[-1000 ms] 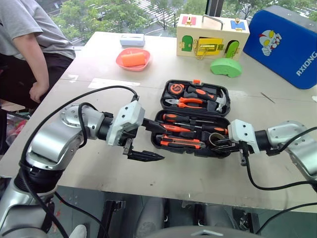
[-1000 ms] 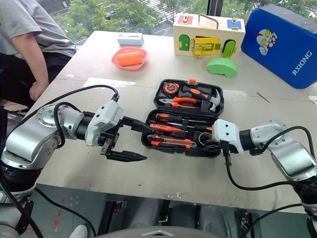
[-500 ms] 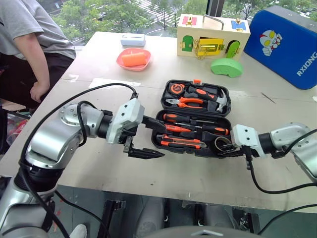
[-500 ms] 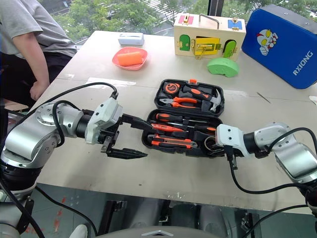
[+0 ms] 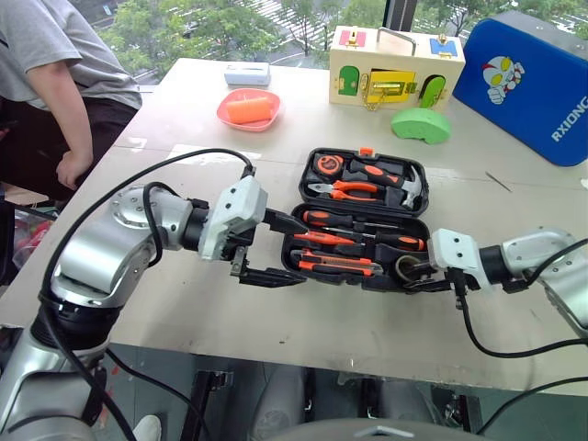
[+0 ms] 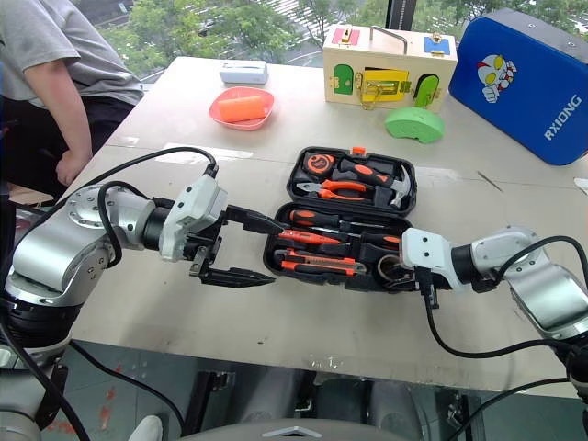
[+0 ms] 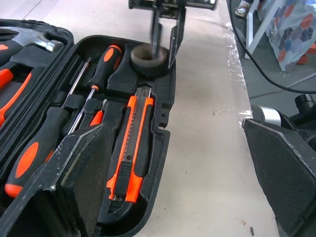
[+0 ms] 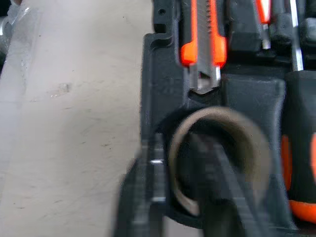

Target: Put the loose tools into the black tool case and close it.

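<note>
While the black tool case [image 5: 361, 220] lies open on the tabletop [image 5: 184, 119], the small dark tape roll [image 7: 149, 55] is seen seated in its corner recess, straddled by the slightly parted right tool [image 7: 164, 45], and the left tool [image 5: 276, 250] is held spread wide beside the case.

The left arm reaches across from the robot's left, its wrist turned inward, and the left gripper [image 5: 280, 248] stands spread wide, one finger above the other. The right arm comes in from the opposite side, angled down, the right gripper [image 5: 415, 274] slightly parted.
</note>
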### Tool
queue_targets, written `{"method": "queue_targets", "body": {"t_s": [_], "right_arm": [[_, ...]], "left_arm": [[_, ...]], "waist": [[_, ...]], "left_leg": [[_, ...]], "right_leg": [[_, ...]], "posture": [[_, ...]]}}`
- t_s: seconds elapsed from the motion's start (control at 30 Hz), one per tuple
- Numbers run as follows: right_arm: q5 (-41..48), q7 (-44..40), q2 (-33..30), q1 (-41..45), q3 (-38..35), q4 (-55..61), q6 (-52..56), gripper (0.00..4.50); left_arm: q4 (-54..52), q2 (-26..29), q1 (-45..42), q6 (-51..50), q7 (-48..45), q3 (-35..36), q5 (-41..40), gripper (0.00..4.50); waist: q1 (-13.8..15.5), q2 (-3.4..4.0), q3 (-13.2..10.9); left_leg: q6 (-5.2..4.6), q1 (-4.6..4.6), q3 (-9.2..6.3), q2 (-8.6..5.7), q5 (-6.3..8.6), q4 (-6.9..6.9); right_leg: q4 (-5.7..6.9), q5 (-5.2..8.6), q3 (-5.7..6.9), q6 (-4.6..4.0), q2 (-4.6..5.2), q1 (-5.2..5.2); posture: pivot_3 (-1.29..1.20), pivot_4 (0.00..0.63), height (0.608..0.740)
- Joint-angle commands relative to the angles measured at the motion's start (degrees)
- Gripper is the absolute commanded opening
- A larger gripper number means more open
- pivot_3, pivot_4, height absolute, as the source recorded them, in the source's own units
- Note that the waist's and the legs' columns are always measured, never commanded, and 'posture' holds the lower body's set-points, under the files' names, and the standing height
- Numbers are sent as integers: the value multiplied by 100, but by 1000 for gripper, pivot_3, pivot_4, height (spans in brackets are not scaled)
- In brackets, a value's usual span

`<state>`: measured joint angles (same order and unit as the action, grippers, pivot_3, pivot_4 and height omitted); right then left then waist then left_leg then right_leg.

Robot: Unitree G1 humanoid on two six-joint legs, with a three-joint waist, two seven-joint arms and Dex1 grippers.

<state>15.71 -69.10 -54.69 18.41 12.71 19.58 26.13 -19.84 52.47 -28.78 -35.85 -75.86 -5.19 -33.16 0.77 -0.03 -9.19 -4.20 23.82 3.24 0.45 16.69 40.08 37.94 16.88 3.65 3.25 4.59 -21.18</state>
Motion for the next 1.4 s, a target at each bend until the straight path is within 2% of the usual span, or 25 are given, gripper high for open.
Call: {"method": "queue_targets", "body": {"t_s": [0.03, 0.07, 0.1, 0.13, 0.17, 0.2, 0.3, 0.43, 0.57, 0.6, 0.63, 0.67, 0.8, 0.9, 1.07, 1.23, 1.4], "right_arm": [[212, -100, 14, -32, -137, 243, 89, 2236], [301, -118, 6, -46, -211, 300, 126, 2685], [400, -132, -10, -62, -288, 366, 185, 3316], [521, -151, -40, -79, -393, 441, 253, 3598], [667, -162, -68, -90, -520, 507, 329, 4163], [840, -165, -98, -88, -686, 556, 442, 4466], [1278, -74, -147, -58, -1285, 416, 774, 4466], [1403, 90, -157, -124, -1771, -123, 918, 4466], [884, 372, 39, -71, -1740, -1207, 319, 3437], [785, 417, 92, -26, -1681, -1386, 181, 2782], [586, 469, 184, 41, -1555, -1694, -79, 2356], [403, 502, 263, 104, -1443, -1962, -311, 1764], [-308, 508, 574, 445, -931, -2997, -1311, 43], [-657, 430, 761, 731, -685, -3548, -1932, 14], [-778, 154, 966, 993, -475, -3597, -2319, 14], [-449, -238, 1059, 914, -460, -2871, -2103, 14], [-214, -470, 984, 664, -570, -2103, -1808, 14]], "left_arm": [[-97, -8, -65, 65, 4, 47, -17, 4500], [-99, -10, -62, 57, 9, 50, -19, 4500], [-101, -11, -54, 52, 15, 54, -19, 4500], [-104, -12, -44, 43, 30, 62, -20, 4500], [-108, -14, -29, 17, 61, 79, -29, 4500], [-114, -16, -2, -30, 113, 112, -47, 4500], [-64, 6, 232, -160, 421, 345, -50, 4500], [188, 68, 692, -269, 794, 804, -52, 4500], [927, 23, 1153, 50, 1198, 1151, 337, 3394], [1062, 6, 1164, 157, 1255, 1122, 453, 2774], [1320, -49, 1133, 335, 1322, 1037, 625, 2362], [1547, -105, 1086, 498, 1363, 949, 774, 1743], [2528, -593, 533, 1065, 1578, 421, 1390, 35], [3058, -957, 122, 1412, 1574, 124, 1725, 9], [3481, -1409, -334, 1628, 1498, -139, 1912, 9], [3093, -1541, -233, 1471, 1279, -298, 1859, 9], [2239, -1411, 188, 1008, 977, -300, 1534, 9]], "waist": [[2, 0, 0], [2, 0, 0], [1, 0, 0], [0, 0, 0], [0, 0, -1], [0, 1, -1], [-7, 0, 0], [-7, -1, -1], [-9, 0, -1], [-8, 0, -1], [-6, 0, -1], [-3, 0, 0], [17, 0, 5], [-5, -2, 3], [-63, -4, 1], [-105, -3, 0], [-135, -2, 0]], "left_leg": [[0, 0, 0, 0, 0, 0], [0, 0, -1, 0, 0, 0], [0, 1, -1, 0, 0, 0], [0, 1, -1, 0, 0, 0], [0, 1, -1, 0, 0, 0], [0, 1, -1, 0, 0, 0], [0, -1, -1, 0, 0, 0], [0, -2, -2, 0, 0, -1], [0, -3, 0, 0, 0, -2], [0, -2, 2, 0, 0, -3], [0, -3, 3, 0, 0, -3], [0, -2, 3, -1, 0, -3], [0, 1, 4, -6, 0, -3], [-1, -1, 9, -9, 0, -1], [1, -1, 19, -1, -2, -2], [3, 0, 19, -1, -2, -2], [3, 1, 18, 0, -2, -4]], "right_leg": [[-1, 0, 0, 0, 0, 0], [-1, 0, 1, 0, 0, 0], [-2, 0, 1, 0, 1, 0], [-1, 0, 1, 0, 2, 0], [-1, 0, 0, 0, 4, 0], [0, 0, 1, 0, 7, 0], [2, 0, 0, 0, 19, 1], [3, 0, 1, 0, 22, 1], [2, 0, 1, 0, 25, 1], [3, 0, 1, 0, 24, 0], [4, 0, 2, 0, 24, -1], [4, 0, 3, 0, 24, -1], [3, 0, 8, 0, 19, -4], [9, -2, 22, 2, -1, -2], [3, -1, 15, 3, -6, -8], [2, -1, 15, 3, -3, -7], [-1, -1, 14, 3, 10, -7]], "posture": [[0, 150, 735], [0, 150, 735], [0, 150, 735], [0, 150, 735], [0, 150, 735], [0, 150, 735], [0, 150, 735], [0, 150, 735], [0, 150, 735], [0, 150, 735], [0, 150, 735], [0, 150, 735], [0, 150, 735], [0, 150, 735], [0, 150, 735], [0, 150, 735], [0, 150, 735]]}}
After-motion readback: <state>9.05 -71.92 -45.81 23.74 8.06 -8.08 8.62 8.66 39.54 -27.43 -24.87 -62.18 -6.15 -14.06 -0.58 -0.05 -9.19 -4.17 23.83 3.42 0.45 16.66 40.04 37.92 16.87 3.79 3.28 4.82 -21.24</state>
